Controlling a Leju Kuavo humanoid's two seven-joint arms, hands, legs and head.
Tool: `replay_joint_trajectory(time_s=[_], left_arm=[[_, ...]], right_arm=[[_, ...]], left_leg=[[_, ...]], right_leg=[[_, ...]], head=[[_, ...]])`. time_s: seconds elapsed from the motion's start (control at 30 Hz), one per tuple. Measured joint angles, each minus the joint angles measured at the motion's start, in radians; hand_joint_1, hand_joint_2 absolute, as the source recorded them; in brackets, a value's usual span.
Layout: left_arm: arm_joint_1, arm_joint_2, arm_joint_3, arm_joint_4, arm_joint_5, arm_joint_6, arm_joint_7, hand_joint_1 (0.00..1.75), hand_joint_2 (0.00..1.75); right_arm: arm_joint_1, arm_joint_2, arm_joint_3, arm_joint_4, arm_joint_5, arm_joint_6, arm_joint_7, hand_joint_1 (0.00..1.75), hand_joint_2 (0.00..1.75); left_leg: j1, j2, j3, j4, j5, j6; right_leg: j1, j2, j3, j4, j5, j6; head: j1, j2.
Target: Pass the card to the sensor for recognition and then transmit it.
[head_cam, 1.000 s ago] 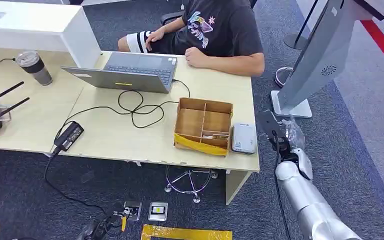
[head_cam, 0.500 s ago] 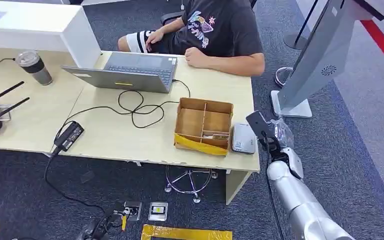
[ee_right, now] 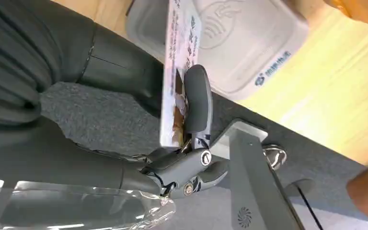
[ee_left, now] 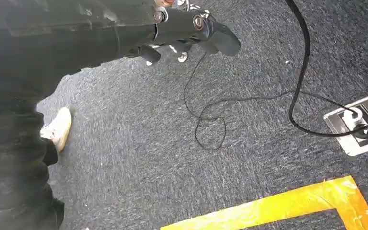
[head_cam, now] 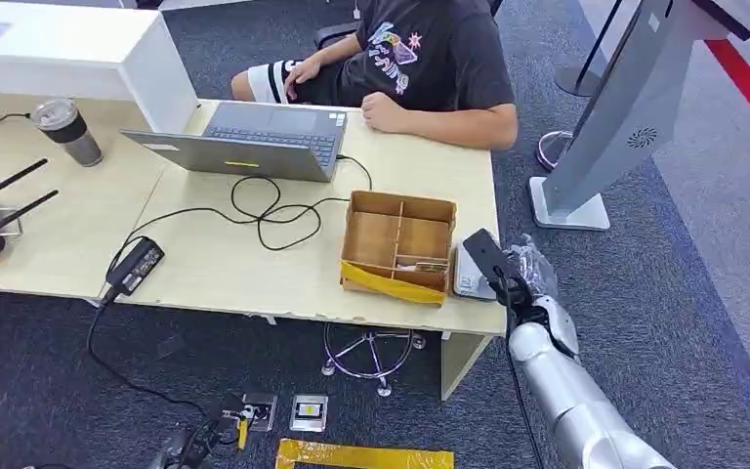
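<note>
My right hand (head_cam: 508, 278) pinches a card (ee_right: 178, 62) between thumb and finger at the table's right end. In the head view the card (head_cam: 484, 252) hangs tilted over the right edge of the white card sensor (head_cam: 465, 275). The right wrist view has the card edge-on just above the sensor (ee_right: 239, 33), not touching it as far as I can tell. The sensor lies flat on the table beside a cardboard divider box (head_cam: 397, 244). My left hand (ee_left: 182, 28) hangs over the carpet, its fingers curled in and holding nothing.
A person (head_cam: 430, 68) sits at the far side of the table (head_cam: 254, 264) with a laptop (head_cam: 254, 142). Cables (head_cam: 264, 210) and a power brick (head_cam: 135, 264) lie on the table. A grey kiosk stand (head_cam: 605, 127) rises to the right of my arm.
My right arm has swung left toward the table, carrying the card from beyond the table's edge to over the sensor's right side.
</note>
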Motion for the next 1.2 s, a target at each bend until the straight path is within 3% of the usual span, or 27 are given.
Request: replay_joint_trajectory(time_s=[0.63, 1.2], left_arm=[[-0.002, 0.0, 0.0, 0.0, -0.011, -0.006, 0.0, 0.0, 1.75], [-0.004, 0.0, 0.0, 0.0, -0.017, -0.006, 0.0, 0.0, 1.75]], right_arm=[[0.048, -0.033, 0.0, 0.025, -0.024, 0.011, 0.042, 1.75, 1.75], [-0.027, -0.039, 0.0, 0.017, -0.086, -0.072, -0.063, 1.75, 1.75]], left_leg=[[0.0, 0.0, 0.001, 0.0, 0.0, 0.0], [0.0, 0.0, 0.0, 0.0, 0.0, 0.0]], right_leg=[[0.0, 0.001, 0.0, 0.0, 0.0, 0.0], [0.0, 0.001, 0.0, 0.0, 0.001, 0.0]], head=[[0.0, 0.0], [0.0, 0.0]])
